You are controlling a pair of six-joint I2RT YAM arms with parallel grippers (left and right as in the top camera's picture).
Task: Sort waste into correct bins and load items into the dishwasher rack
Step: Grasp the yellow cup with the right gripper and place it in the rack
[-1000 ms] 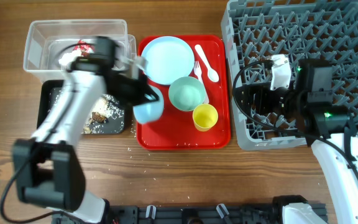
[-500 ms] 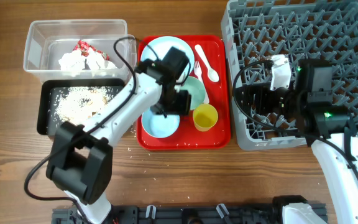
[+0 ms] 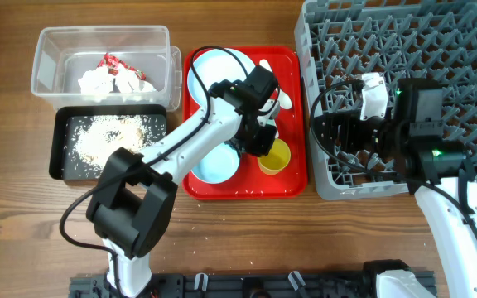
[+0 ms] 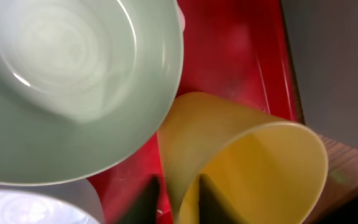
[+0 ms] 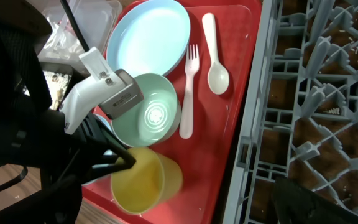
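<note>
My left gripper [image 3: 262, 143] is over the red serving tray [image 3: 292, 178]. Its fingers straddle the wall of the small yellow cup [image 3: 277, 157], one inside and one outside, shut on it [image 4: 176, 194]. In the left wrist view the cup [image 5: 146, 186] looks tilted. A pale bowl [image 5: 151, 115] sits just behind it, and a second light blue bowl [image 3: 214, 163] to its left. The light blue plate [image 3: 214, 70], white fork [image 5: 187, 93] and spoon [image 5: 215, 59] lie at the tray's back. My right gripper [image 3: 336, 134] is open and empty over the left edge of the grey dishwasher rack [image 3: 437, 41].
The clear tub [image 3: 48, 62] at the back left holds the white napkin [image 3: 93, 80] and red wrapper [image 3: 110, 62]. The black tray [image 3: 60, 153] in front of it holds rice scraps [image 3: 110, 132]. Loose grains lie on the wooden table near the red tray's front.
My left arm carried a blue bowl from the black tray, set it on the red tray's front left, then moved right onto the yellow cup. The right arm has not moved.
</note>
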